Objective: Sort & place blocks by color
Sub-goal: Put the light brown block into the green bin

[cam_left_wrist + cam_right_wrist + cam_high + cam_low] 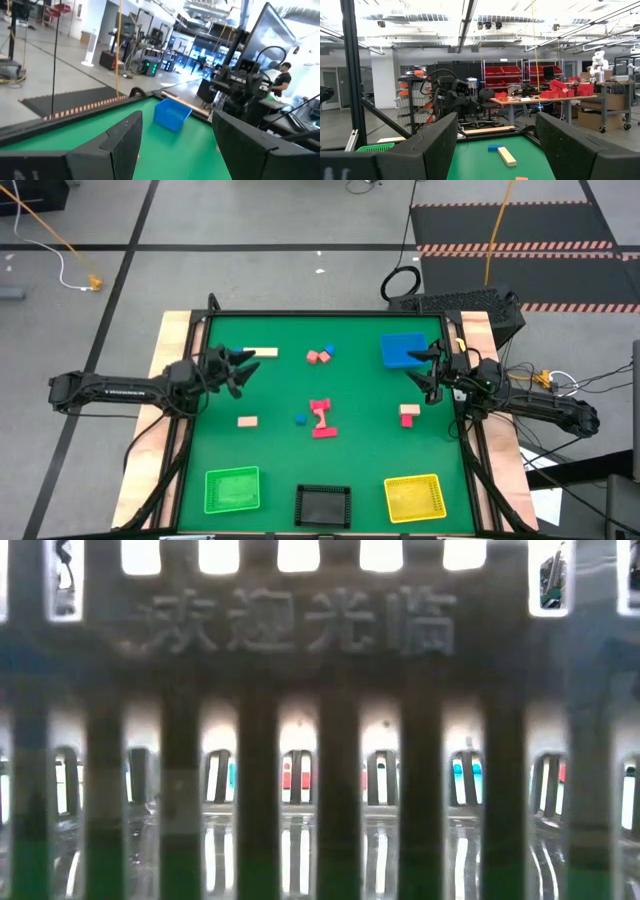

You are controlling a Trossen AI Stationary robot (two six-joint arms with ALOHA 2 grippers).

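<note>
We are in a big robot lab and workshop.

We see a high ceiling (470, 20) with long lights and pipes, and a wide grey floor (250, 220) with cables on it. Far back stand shelves with red bins (502, 70) and a work table (535, 102) piled with red boxes. A white robot (598, 62) stands on a bench. A person (283, 77) stands by screens. Close to us is a green table (280, 390) for the robot arms.
</note>
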